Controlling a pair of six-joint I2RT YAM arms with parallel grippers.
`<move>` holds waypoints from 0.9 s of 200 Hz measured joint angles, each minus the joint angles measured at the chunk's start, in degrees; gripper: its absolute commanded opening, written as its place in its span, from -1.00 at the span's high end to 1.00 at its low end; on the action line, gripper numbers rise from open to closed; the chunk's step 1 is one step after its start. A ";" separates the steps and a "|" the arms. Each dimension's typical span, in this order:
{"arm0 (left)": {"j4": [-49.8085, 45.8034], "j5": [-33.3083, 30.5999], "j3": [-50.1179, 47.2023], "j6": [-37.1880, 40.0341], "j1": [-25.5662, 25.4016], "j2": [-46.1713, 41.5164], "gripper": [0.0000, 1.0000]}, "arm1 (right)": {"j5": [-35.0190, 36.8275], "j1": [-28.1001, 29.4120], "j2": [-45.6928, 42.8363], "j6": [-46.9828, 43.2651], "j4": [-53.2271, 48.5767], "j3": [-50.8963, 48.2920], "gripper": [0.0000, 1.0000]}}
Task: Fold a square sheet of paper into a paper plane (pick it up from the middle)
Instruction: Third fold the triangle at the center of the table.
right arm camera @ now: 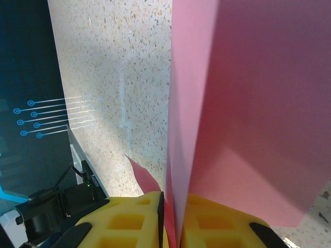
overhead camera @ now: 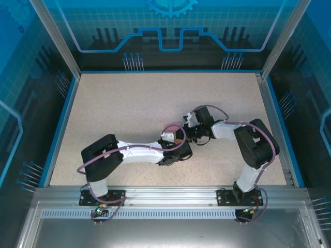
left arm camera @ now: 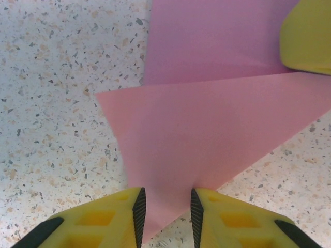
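Detail: clamping thin, creased pink-red square sheet of paper [right arm camera: 248, 129] tight in right gripper [right arm camera: 169, 206] — straddling its pointed corner with left gripper [left arm camera: 166, 206], jaws parted, over speckled beige table [left arm camera: 51, 103].

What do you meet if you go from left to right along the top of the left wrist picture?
Speckled table → pink paper → yellow gripper finger in the right corner.
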 measured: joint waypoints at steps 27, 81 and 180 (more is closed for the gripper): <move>0.22 -0.35 0.00 0.13 -0.13 0.13 0.18 | -0.66 -0.02 0.02 0.02 0.02 0.02 0.76; 0.74 -0.92 0.00 0.57 -1.38 0.13 0.06 | -1.22 -0.02 0.02 0.04 0.02 0.42 0.80; 0.11 -5.07 0.04 0.48 -1.60 0.22 0.11 | -2.43 -0.31 0.02 0.70 0.02 0.61 0.85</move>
